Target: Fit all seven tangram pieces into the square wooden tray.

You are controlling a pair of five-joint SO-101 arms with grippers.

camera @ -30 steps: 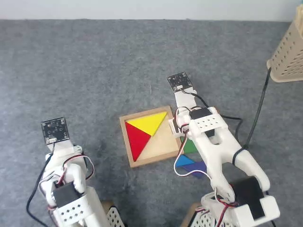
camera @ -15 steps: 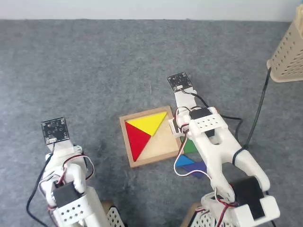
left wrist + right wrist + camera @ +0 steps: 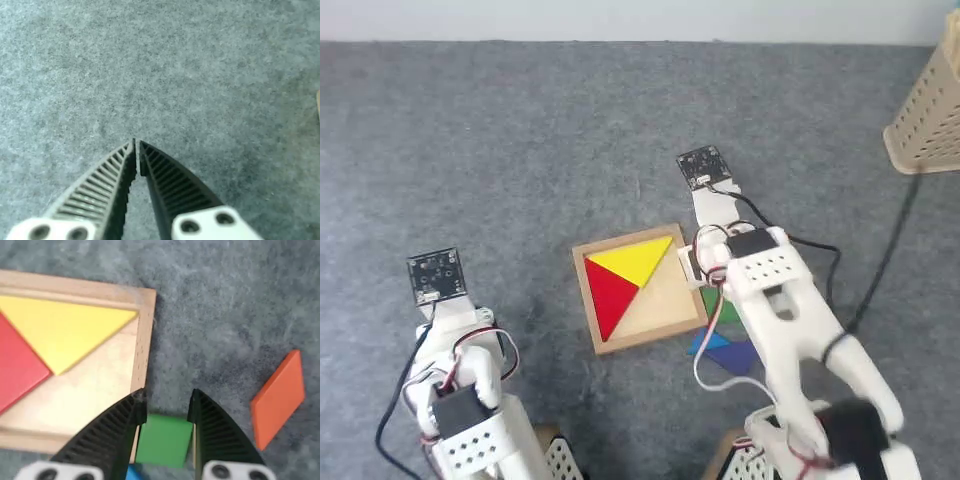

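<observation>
- Between the fingers of my right end effector (image 3: 167, 399) I see the green square (image 3: 164, 440), flat and matte; the end effector is open, not gripping it.
- Toward that arm's base, a blue piece (image 3: 715, 342) and a purple piece (image 3: 740, 356) lie on the grey desk (image 3: 520, 130), partly under the arm.
- Just beside the green square is the square wooden tray (image 3: 142, 340), pale with a raised rim. It holds a yellow triangle (image 3: 65, 330) and a red triangle (image 3: 15, 365) that meet along one edge.
- On the far side of the end effector from the tray, an orange parallelogram (image 3: 278, 397) lies apart from it.
- Well apart from the tray, my left end effector (image 3: 136, 145) is closed on nothing, tips meeting over the desk.
</observation>
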